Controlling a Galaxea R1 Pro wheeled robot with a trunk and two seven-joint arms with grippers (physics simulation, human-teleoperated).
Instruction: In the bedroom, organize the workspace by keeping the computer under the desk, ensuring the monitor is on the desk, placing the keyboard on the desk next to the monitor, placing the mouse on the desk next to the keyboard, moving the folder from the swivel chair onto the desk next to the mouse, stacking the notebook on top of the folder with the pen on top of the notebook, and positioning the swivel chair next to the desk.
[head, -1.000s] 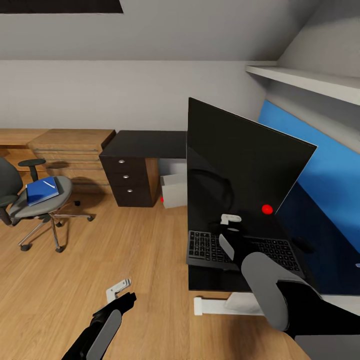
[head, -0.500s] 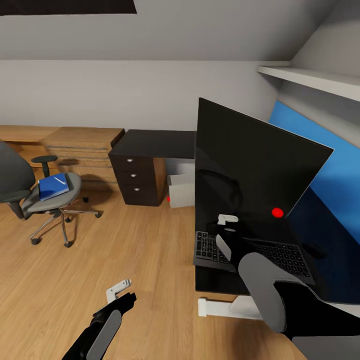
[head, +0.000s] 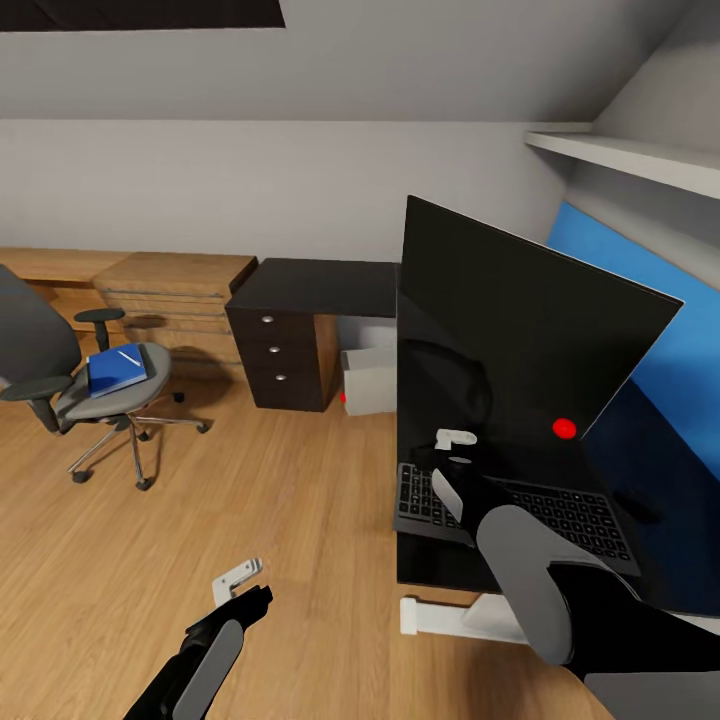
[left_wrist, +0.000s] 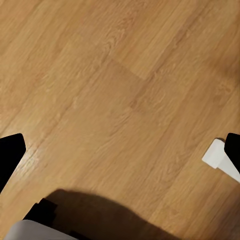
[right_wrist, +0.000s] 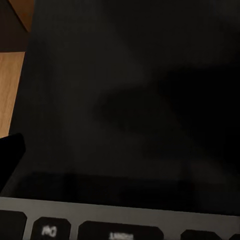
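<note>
We can read no text, brand or number anywhere. The keyboard (right_wrist: 100, 227) carries small pale legends on two of its keys in the right wrist view, but they are too blurred to make out, and in the head view its keys (head: 520, 505) are too small to read

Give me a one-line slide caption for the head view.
Monitor and keyboard on the black desk; blue folder on the swivel chair; computer under the desk.
</note>
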